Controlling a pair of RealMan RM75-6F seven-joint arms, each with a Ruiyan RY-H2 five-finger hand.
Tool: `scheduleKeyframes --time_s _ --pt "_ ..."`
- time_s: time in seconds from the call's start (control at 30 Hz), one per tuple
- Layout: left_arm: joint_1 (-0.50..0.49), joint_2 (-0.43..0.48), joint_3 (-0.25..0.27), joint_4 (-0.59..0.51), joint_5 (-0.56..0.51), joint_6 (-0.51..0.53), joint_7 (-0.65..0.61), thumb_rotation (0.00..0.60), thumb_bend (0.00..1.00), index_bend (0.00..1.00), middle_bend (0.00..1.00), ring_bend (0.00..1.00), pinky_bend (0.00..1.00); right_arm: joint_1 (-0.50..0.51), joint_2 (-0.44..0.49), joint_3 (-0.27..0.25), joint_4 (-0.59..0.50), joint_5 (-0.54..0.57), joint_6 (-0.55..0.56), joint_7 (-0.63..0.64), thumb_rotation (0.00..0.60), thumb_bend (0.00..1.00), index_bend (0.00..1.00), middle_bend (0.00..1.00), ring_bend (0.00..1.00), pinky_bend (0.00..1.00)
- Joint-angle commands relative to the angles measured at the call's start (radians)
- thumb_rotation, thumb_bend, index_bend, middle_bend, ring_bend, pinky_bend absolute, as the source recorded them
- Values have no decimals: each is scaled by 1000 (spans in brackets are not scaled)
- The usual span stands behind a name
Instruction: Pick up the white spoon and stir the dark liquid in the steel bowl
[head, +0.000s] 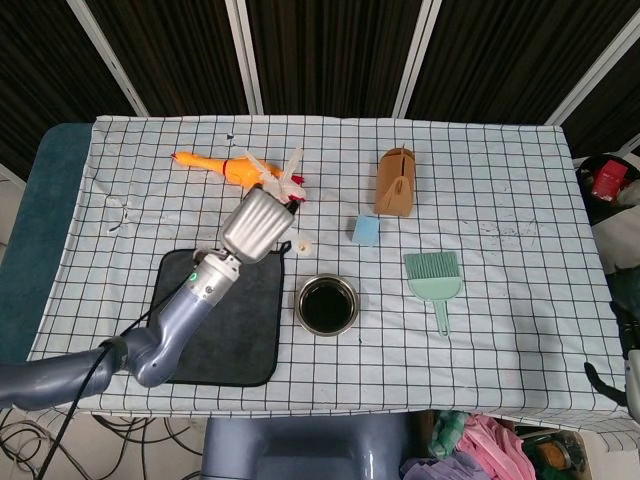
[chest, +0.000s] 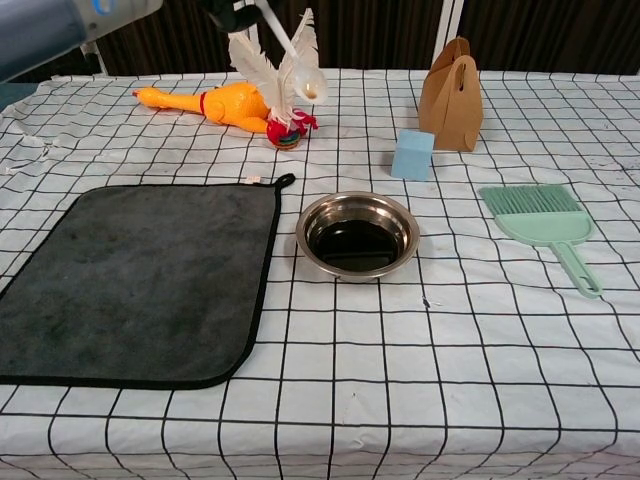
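Rubber chicken (head: 228, 168); brown bag (head: 395, 182); blue block (head: 365, 230); green brush (head: 434, 279); grey mat (chest: 130, 280)

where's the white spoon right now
The white spoon is off the table, held by the left hand; in the head view its bowl sits up-left of the steel bowl.

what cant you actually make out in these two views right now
- Left hand fingers: in the head view hidden under its own back; in the chest view cut off by the top edge.
- White spoon handle: only the bowl end and part of the stem show in the chest view.
- Right hand: only partly in view, at the head view's right edge.
- Depth of dark liquid in the steel bowl: cannot tell.
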Motion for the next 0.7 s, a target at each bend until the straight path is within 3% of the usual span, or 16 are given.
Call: scheduleKeyframes --time_s 0.03,0.47,0.7 --pt "-94 -42 23 105 68 -76 45 600 524 660 814 814 777 1 -2 1 7 5 -6 3 600 219 0 107 224 288" --pt "-217 -84 96 198 247 -105 -25 600 525 682 820 814 777 11 -19 0 29 11 -28 2 600 220 0 107 224 288" --pt "-259 -112 161 254 336 -132 -74 600 525 688 820 814 777 13 -22 -2 28 9 -32 1 600 219 0 107 224 288"
